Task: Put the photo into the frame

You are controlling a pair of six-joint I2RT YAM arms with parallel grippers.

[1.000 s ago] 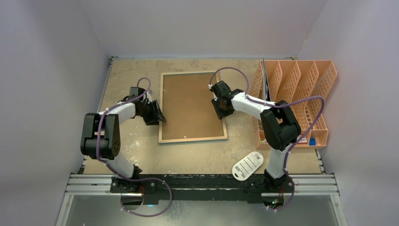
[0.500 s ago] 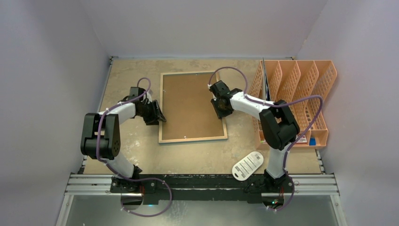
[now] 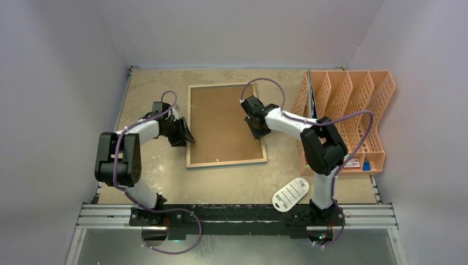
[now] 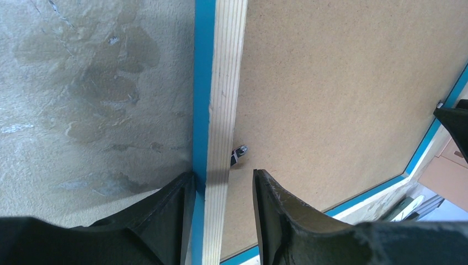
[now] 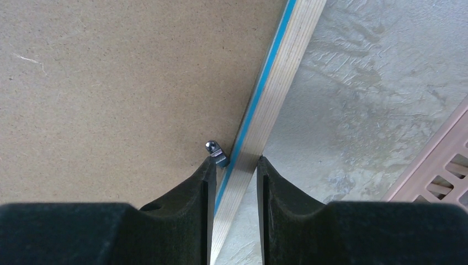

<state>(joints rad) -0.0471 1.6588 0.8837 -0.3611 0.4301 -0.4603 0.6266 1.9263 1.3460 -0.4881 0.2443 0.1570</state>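
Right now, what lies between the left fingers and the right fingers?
The brown backing board, set in the face-down frame, fills that stretch; the top view shows it. The left fingers and right fingers straddle opposite frame rails.

Out past your right gripper (image 5: 234, 163), on its outer side, an orange mesh file rack (image 3: 359, 110) stands on the stained tabletop (image 3: 154, 83). Nearer to you than that gripper, a white oval card (image 3: 291, 194) lies flat. Between it and your left gripper (image 4: 221, 179) lies a plain brown backing board (image 3: 223, 124), with a small metal clip (image 5: 215, 150) just beside the right gripper's inner fingertip.
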